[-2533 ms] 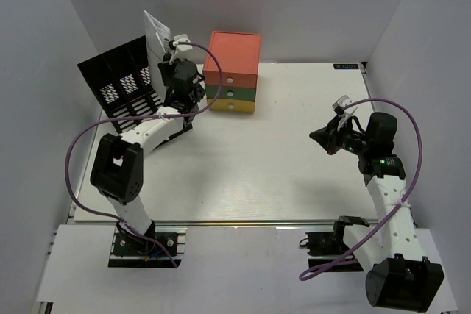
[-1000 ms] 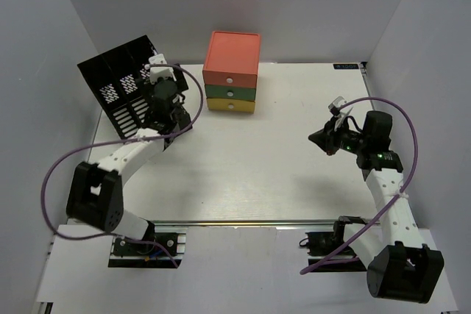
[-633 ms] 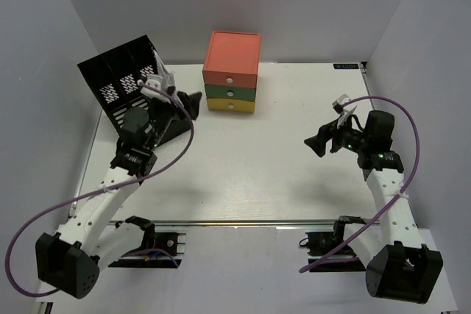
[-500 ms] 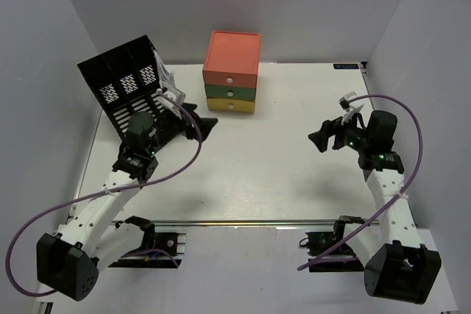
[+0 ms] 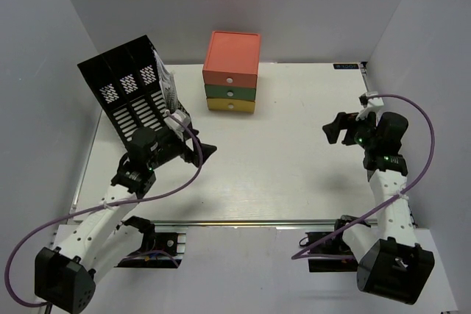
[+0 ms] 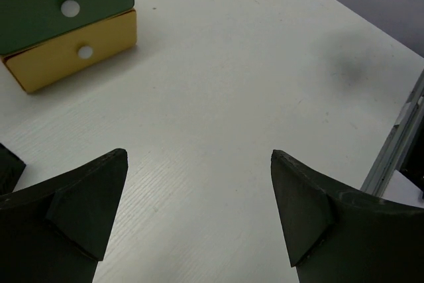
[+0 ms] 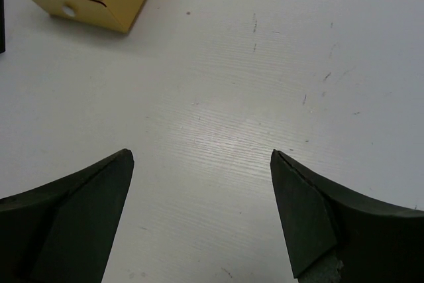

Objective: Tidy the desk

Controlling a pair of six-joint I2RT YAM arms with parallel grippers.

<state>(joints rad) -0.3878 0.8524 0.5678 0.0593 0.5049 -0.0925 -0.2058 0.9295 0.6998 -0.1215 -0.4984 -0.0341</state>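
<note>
White walls box in your table (image 5: 280,174), which fills only the middle of the view. You have the drawer unit (image 5: 232,71) at 12 o'clock and the black file rack (image 5: 129,101) at 10, holding papers (image 5: 166,87). The left fingers (image 6: 86,210) and right fingers (image 7: 73,210) are spread wide and hold nothing. No loose items show, so tidying looks finished.

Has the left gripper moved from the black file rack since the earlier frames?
Yes. The left gripper has drawn back from the black file rack toward the near edge, and now hangs open over the desk.
</note>
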